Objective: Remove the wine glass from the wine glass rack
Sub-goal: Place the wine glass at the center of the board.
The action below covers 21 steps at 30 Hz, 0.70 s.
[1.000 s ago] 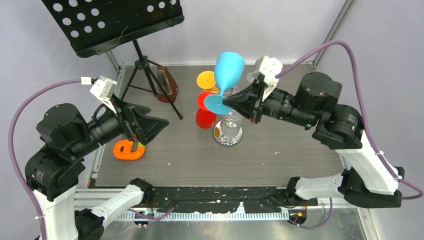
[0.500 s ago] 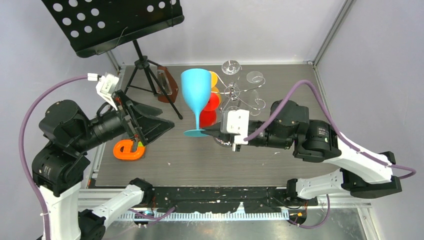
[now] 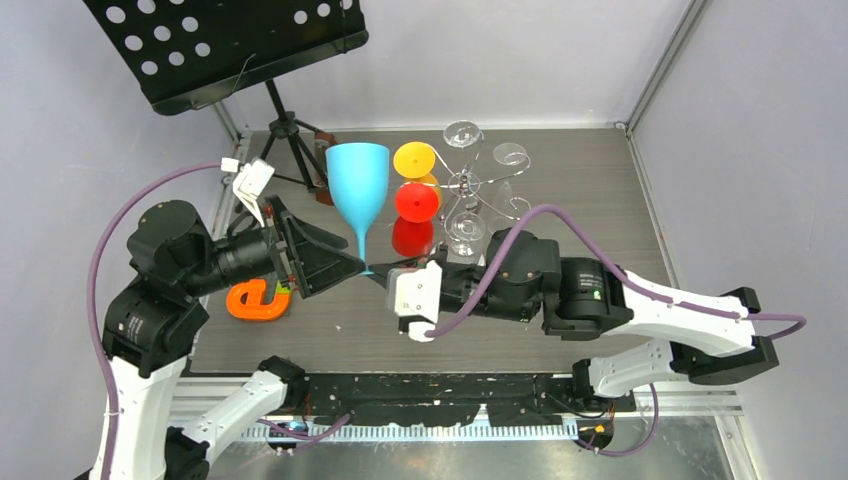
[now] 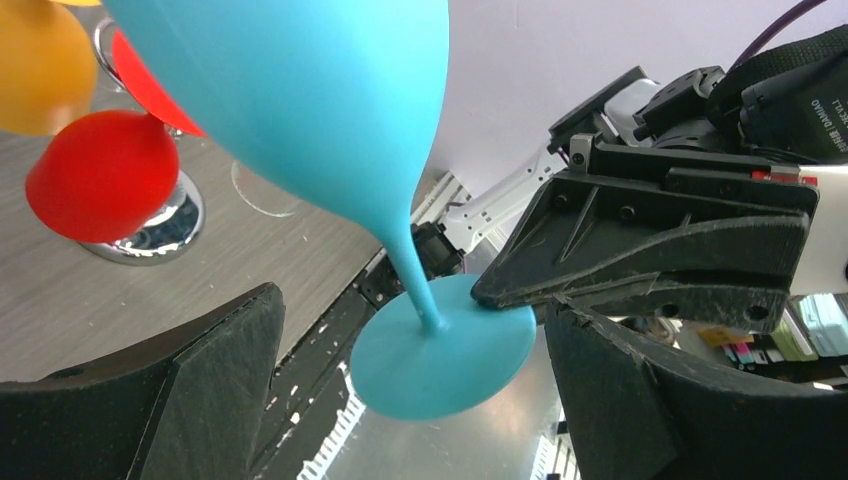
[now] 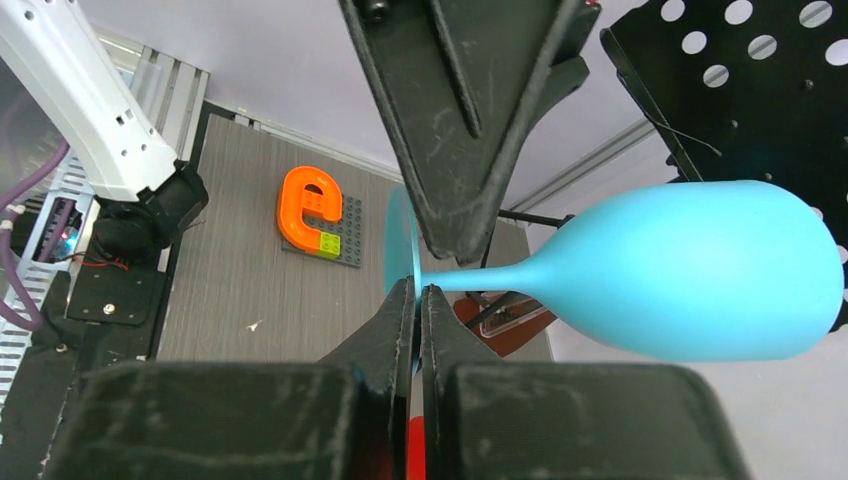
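left gripper [image 3: 345, 262]: jaws wide apart, flanking the foot, no contact seen
step tip: close left on stem just above foot before right releases; keep bowl upright, no twisting
wine glass [image 3: 357, 185]: opaque turquoise, tall tapered bowl, thin stem, flat round foot; upright in air between the arms
right gripper [image 3: 388, 274]: pinched tight on foot rim
wine glass rack [image 3: 462, 183]: chrome, right of glass, apart from it

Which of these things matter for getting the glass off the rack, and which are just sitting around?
In the job: blue wine glass, pinched at its foot by the right gripper; chrome wine glass rack; open left gripper around the foot.
Just lying about: yellow glass, red glass and clear glasses on the rack; black music stand; orange letter e.
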Each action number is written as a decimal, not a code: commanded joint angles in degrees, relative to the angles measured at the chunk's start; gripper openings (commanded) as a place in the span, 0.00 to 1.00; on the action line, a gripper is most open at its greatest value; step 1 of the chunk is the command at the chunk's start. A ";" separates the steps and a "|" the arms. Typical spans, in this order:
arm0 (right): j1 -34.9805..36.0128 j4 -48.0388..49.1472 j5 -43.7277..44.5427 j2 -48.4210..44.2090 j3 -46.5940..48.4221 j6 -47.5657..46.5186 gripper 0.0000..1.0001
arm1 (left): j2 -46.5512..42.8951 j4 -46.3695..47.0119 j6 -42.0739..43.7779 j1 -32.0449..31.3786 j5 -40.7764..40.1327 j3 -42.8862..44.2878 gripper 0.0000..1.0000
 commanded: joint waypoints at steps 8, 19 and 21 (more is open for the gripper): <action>3.57 8.70 3.88 1.01 -2.34 -5.70 0.06 | -1.15 6.80 -2.28 0.26 4.15 -4.11 1.00; 5.50 10.78 5.52 0.65 -5.24 -9.62 0.06 | -1.71 9.39 -4.14 0.26 5.02 -7.29 0.65; 5.57 11.43 5.88 0.56 -5.61 -9.78 0.06 | -1.88 9.73 -4.31 0.26 5.28 -7.74 0.56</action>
